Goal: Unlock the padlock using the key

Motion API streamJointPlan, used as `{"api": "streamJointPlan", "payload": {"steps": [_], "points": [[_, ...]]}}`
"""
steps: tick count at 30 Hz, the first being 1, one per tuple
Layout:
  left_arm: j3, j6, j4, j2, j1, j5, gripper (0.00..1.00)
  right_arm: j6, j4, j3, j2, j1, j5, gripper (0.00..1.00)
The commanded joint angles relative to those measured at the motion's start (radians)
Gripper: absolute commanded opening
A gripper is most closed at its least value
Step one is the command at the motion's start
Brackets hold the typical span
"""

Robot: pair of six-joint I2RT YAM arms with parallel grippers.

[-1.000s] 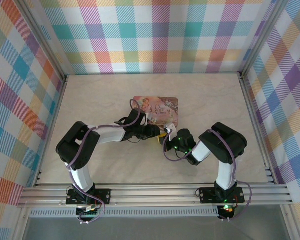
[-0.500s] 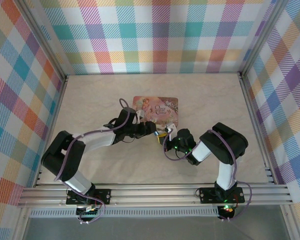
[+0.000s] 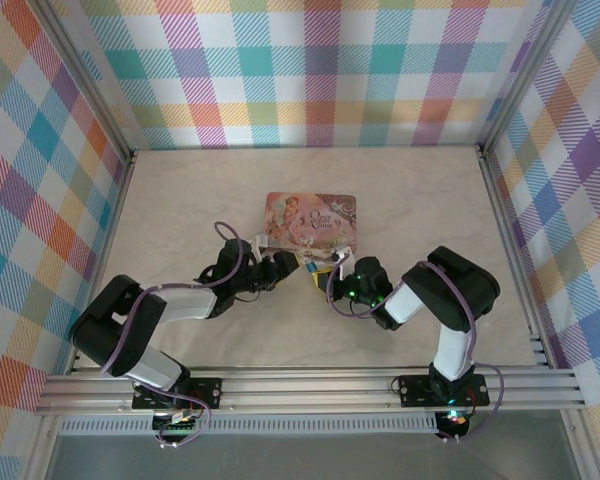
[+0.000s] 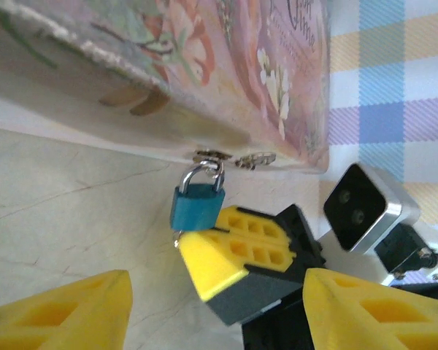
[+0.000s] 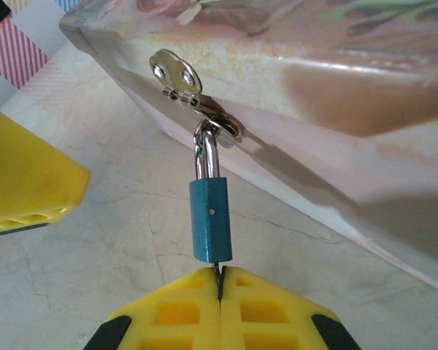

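Directly above the right gripper (image 5: 220,283), whose jaws are pressed together on the key (image 5: 219,271), hangs the padlock (image 5: 210,222), its shackle through the hasp (image 5: 219,131) of the tin (image 5: 336,87). Left gripper (image 3: 280,266): jaws spread, holding nothing, just left of the padlock. Since a second ago it has drawn back off the tin's near edge and widened, its elbow swinging left. Right gripper unchanged.
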Motion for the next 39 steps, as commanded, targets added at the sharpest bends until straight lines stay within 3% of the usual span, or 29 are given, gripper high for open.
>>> {"api": "streamJointPlan", "payload": {"steps": [1,8,25,39], "points": [[-0.014,-0.091,0.197,0.054,0.011,0.015,0.6,0.084,0.019,0.003,-0.049,0.01,-0.047,0.0],[0.0,-0.137,0.283,0.139,0.011,0.036,0.55,0.145,-0.063,0.026,-0.093,0.011,-0.073,0.0],[0.069,-0.17,0.246,0.254,0.012,0.081,0.49,0.242,-0.18,0.094,-0.127,0.012,-0.115,0.0],[0.026,-0.147,0.159,0.166,0.016,0.03,0.5,0.253,-0.242,0.12,-0.13,0.012,-0.095,0.0]]}}
